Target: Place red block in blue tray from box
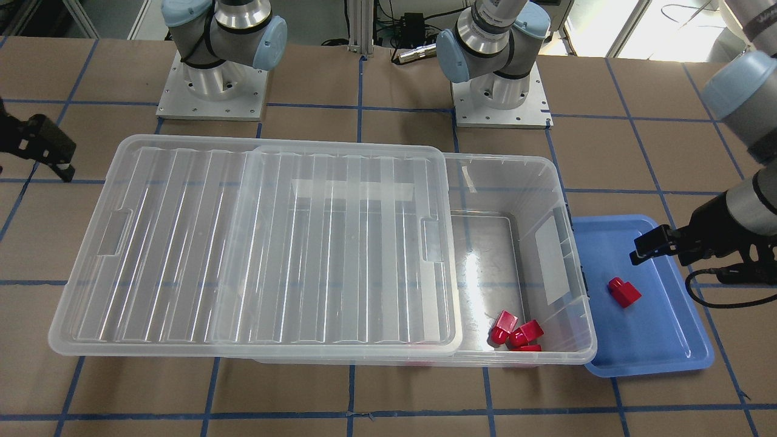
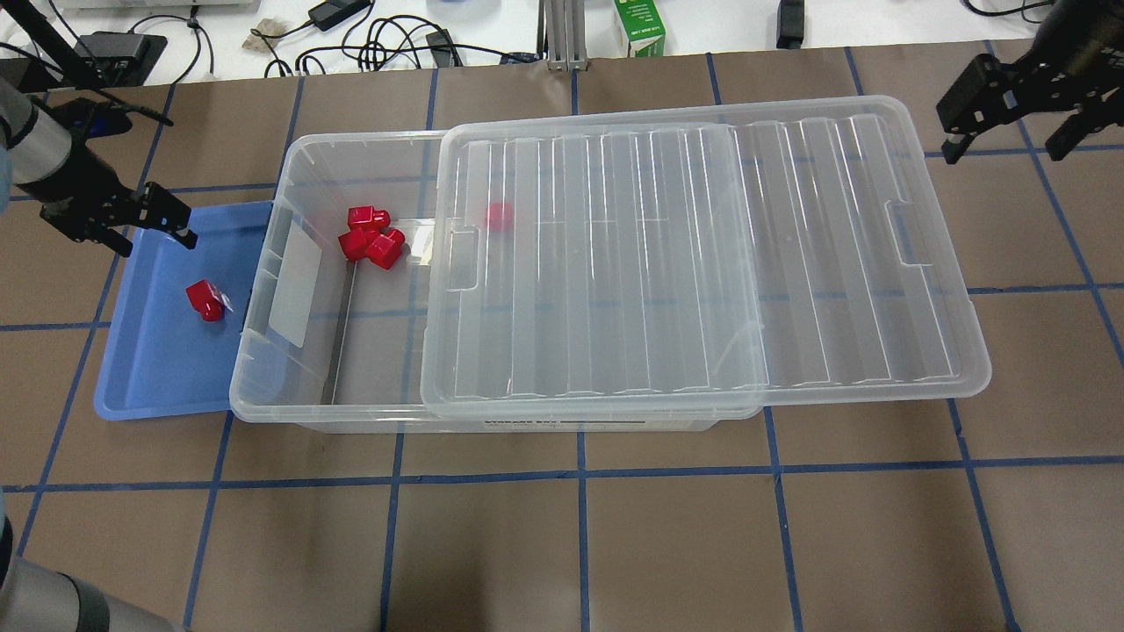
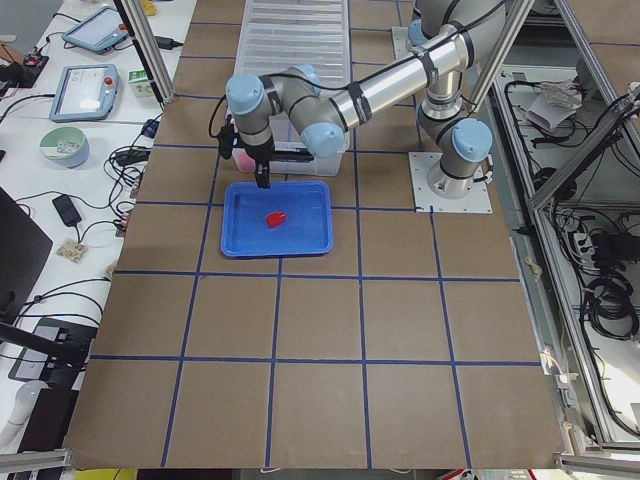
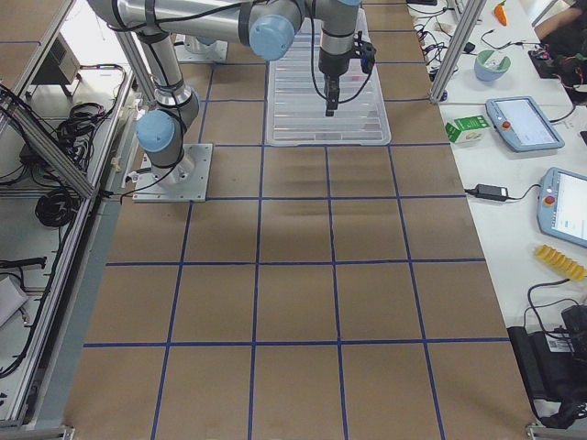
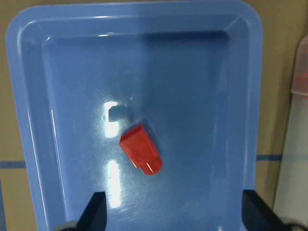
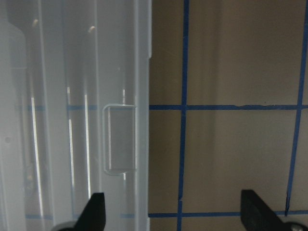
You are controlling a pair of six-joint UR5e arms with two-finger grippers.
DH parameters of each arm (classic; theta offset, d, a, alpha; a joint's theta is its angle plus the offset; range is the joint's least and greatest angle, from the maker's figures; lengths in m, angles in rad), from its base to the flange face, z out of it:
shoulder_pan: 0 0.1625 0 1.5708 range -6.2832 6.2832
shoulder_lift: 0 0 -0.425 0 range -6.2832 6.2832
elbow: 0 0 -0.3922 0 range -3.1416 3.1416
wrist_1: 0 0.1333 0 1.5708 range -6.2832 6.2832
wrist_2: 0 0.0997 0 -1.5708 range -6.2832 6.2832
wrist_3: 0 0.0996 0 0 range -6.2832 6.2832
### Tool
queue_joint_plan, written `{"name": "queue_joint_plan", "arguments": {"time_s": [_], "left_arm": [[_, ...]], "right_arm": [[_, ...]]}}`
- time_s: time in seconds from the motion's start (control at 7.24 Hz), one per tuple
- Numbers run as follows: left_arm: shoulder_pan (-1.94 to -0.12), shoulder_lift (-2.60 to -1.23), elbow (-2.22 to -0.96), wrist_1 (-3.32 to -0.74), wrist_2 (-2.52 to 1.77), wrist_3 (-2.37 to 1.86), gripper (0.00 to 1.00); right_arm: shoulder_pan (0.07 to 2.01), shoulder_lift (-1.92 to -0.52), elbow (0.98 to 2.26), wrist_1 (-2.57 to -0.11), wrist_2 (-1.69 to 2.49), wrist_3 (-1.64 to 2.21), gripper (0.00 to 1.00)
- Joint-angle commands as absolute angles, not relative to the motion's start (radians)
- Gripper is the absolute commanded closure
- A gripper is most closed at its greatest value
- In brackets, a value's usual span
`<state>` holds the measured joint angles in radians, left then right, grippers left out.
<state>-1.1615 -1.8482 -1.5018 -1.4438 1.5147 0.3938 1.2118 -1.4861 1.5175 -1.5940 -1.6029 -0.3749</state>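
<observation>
The red block (image 1: 624, 292) lies on its side in the blue tray (image 1: 655, 346), clear of the gripper. It also shows in the overhead view (image 2: 207, 300) and the left wrist view (image 5: 141, 149). My left gripper (image 1: 649, 246) is open and empty, hovering above the tray (image 2: 158, 369) near its far edge (image 2: 145, 219). The box (image 2: 263, 351) stands right beside the tray, its lid (image 2: 702, 263) slid off to one side so the tray end is uncovered. My right gripper (image 2: 1001, 123) is open and empty, beyond the lid's far end (image 6: 175, 214).
Several more small red blocks (image 2: 371, 239) lie clustered in the box's open end (image 1: 516, 332). Another one (image 2: 499, 216) shows faintly under the lid. The lid (image 1: 243, 243) overhangs the box on the right arm's side. Both arm bases (image 1: 212, 91) stand behind the box.
</observation>
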Motion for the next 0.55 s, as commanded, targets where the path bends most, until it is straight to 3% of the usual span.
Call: {"name": "queue_joint_plan", "arguments": {"time_s": [0.0, 0.41], "left_arm": [[-1.334, -1.76, -1.422, -1.574, 1.558, 0.272, 0.0], [-1.546, -1.683, -1.431, -1.583, 1.589, 0.101, 0.0]], "right_arm": [[1.167, -1.416, 1.578, -1.673, -1.65, -0.426, 0.01], [1.167, -1.424, 1.696, -1.745, -1.69, -0.423, 0.04]]}}
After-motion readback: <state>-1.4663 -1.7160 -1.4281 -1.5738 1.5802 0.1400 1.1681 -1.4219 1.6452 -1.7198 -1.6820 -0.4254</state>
